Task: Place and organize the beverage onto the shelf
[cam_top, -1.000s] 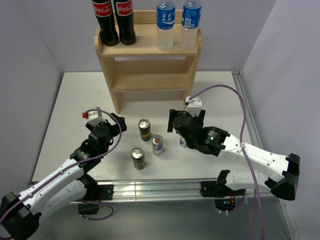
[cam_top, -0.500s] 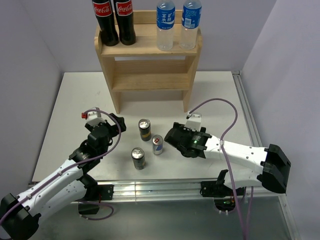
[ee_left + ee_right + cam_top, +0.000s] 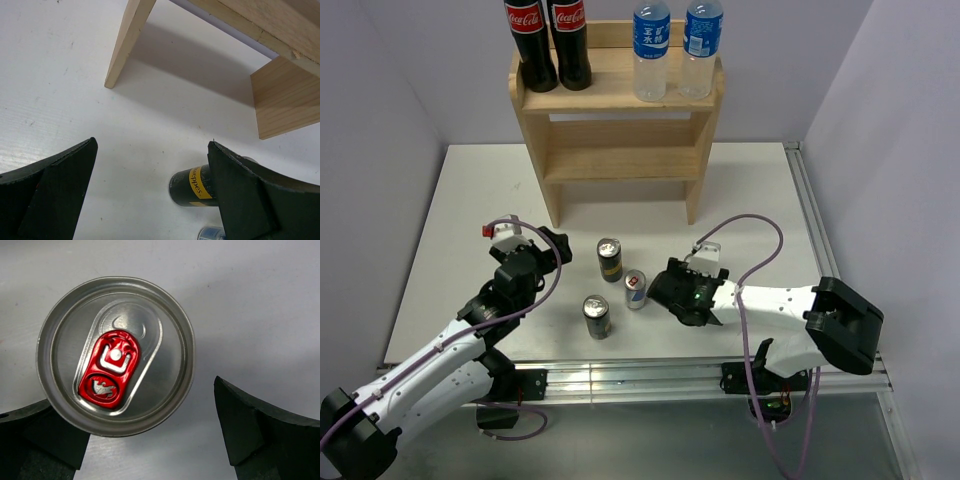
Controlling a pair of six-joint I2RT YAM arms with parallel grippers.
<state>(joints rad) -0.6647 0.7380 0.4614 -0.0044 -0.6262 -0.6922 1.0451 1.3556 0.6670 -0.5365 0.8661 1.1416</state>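
The wooden shelf [image 3: 620, 95] stands at the back with two cola bottles [image 3: 548, 40] and two water bottles [image 3: 668, 45] on its top tier. Two dark cans [image 3: 609, 259] [image 3: 596, 316] and one blue-silver can [image 3: 635, 289] stand on the table. My right gripper [image 3: 682, 295] points straight down, open, around a second silver-topped can with a red tab [image 3: 116, 355]; the can sits against the left finger, and the right finger [image 3: 250, 427] is apart from it. My left gripper [image 3: 556, 246] is open and empty, left of the cans. In its wrist view [image 3: 151, 145], a dark can [image 3: 192, 186] shows by the right finger.
The shelf's lower tier [image 3: 620, 165] holds nothing. Its legs [image 3: 127, 45] [image 3: 285, 100] stand ahead of the left gripper. A metal rail [image 3: 640, 375] runs along the near table edge, and grey walls close in the sides and back.
My right arm has swung nearer and lowered, bringing its open gripper down over the silver-topped can. The left arm and the other cans have not moved.
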